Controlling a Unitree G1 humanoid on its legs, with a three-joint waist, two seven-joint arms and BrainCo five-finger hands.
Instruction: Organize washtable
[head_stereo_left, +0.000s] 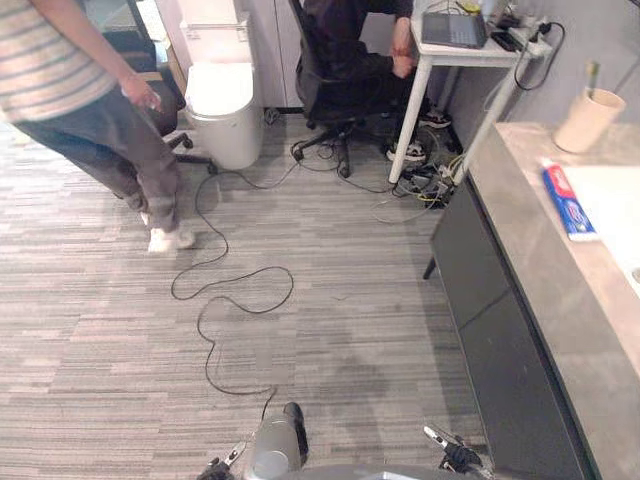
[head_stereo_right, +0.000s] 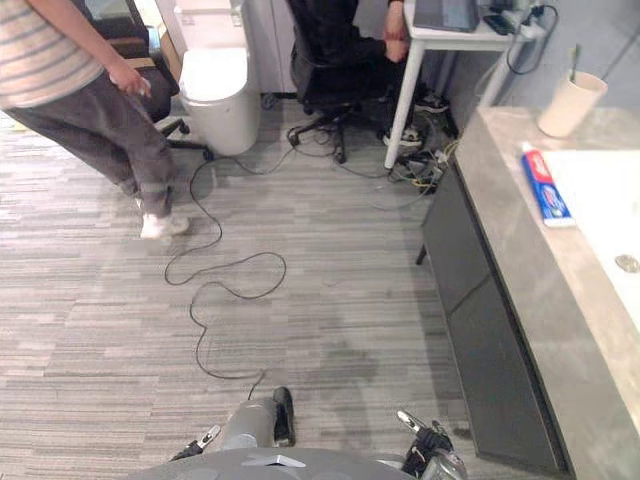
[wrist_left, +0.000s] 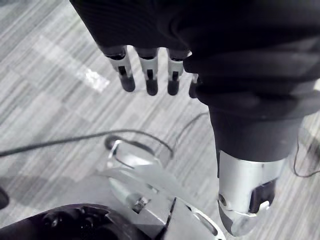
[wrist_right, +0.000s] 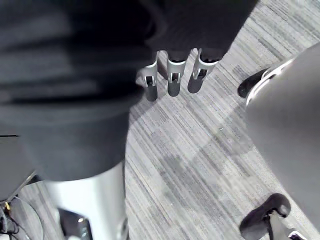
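The washtable runs along the right side, a grey stone counter with a white basin set in it. A blue and red toothpaste tube lies flat on the counter at the basin's far-left edge. A beige cup holding a toothbrush stands at the counter's far end. My left hand hangs over the striped floor with straight fingers and holds nothing. My right hand also hangs low over the floor, fingers straight and empty, well short of the counter.
The washtable's dark cabinet front faces the open floor. A person stands at the far left. A white toilet, a seated person on a black office chair and a white desk with a laptop line the back.
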